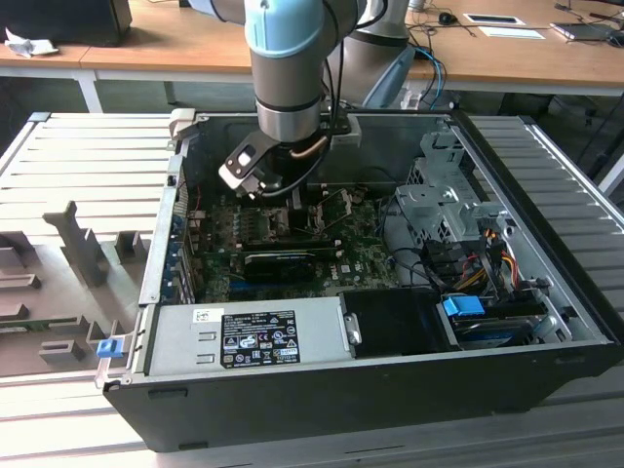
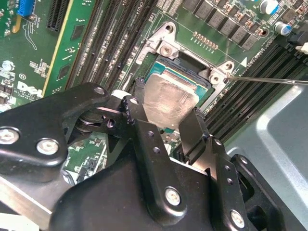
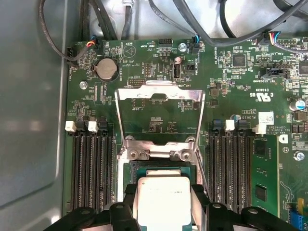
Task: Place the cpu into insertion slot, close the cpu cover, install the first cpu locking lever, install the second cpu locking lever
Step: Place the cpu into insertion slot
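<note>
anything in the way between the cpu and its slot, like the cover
Nothing visible. The gripper holds the cpu by two edges right over the insertion slot. The cpu cover is swung up and back, clear of the opening, and a thin metal rod lies off to one side.

From my remote station I see a black-and-white printed label (image 1: pixel 260 338) on the silver power supply (image 1: pixel 317 341). White lettering dots the green motherboard (image 3: pixel 276 163), which also carries a small white sticker (image 3: pixel 265 118). I can't quote any of it reliably.
</note>
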`<state>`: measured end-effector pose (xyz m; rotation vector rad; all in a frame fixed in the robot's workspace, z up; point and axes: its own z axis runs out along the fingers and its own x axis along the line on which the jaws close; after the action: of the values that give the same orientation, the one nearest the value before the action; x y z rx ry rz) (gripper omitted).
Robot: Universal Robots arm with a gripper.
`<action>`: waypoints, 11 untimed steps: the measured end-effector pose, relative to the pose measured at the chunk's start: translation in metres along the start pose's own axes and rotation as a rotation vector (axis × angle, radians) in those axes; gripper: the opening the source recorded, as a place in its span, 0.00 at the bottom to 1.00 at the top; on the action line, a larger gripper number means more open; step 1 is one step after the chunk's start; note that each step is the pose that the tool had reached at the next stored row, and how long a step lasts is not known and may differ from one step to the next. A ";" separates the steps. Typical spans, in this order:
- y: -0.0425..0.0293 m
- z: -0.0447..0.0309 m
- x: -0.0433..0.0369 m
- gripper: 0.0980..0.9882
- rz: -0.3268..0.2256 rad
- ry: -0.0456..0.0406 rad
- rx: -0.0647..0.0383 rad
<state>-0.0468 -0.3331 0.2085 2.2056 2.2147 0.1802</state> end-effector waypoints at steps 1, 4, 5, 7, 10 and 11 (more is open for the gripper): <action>0.0000 0.0001 0.0012 0.48 0.000 -0.0051 0.001; -0.0001 0.0009 0.0053 0.48 -0.002 -0.0290 0.002; -0.0001 0.0013 0.0064 0.48 -0.003 -0.0328 0.003; -0.0002 0.0022 0.0086 0.48 -0.003 -0.0428 0.004; -0.0002 0.0026 0.0089 0.48 -0.004 -0.0431 0.005; -0.0001 0.0029 0.0091 0.48 -0.003 -0.0429 0.005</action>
<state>-0.0468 -0.3239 0.2062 2.1864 2.1993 0.1264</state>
